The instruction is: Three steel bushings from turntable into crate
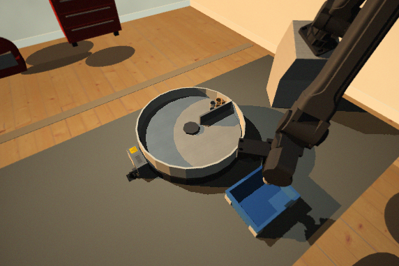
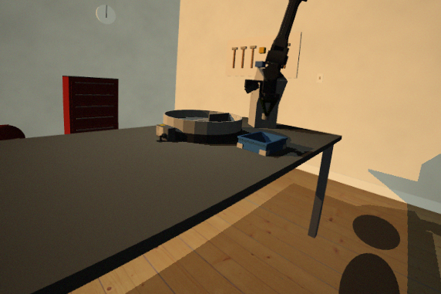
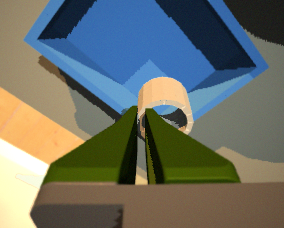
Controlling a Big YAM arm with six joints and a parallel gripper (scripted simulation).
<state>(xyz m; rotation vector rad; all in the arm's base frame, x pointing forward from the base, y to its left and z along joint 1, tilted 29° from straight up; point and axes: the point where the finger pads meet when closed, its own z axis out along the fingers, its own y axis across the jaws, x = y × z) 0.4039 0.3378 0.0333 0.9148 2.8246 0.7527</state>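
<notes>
Looking down from the top view: the arm's wrist hung over the far corner of the blue crate (image 1: pixel 244 206), which sat on the dark tabletop (image 1: pixel 87 218) just beside the turntable (image 1: pixel 150 156). What showed of the crate floor held no bushing; part of it was hidden under the wrist. A small cluster of bushings (image 1: pixel 216 102) remained on the turntable behind the divider, at least one brass-coloured, too small to count.

Exterior view: the pincer (image 2: pixel 267 107) pointed down, well above the crate rim, so this looked like carry or pre-drop, not release.

Wrist view: the pincer (image 3: pixel 141 117) was pinching the wall of one pale metal bushing (image 3: pixel 161 95), one finger inside the bore and one outside. The bushing hung above the crate's corner edge, roughly over the rim rather than the middle.

Judgement: first delivery was in progress, none visibly banked. Two more steel ones likely left after this, other bushings to stay put.
</notes>
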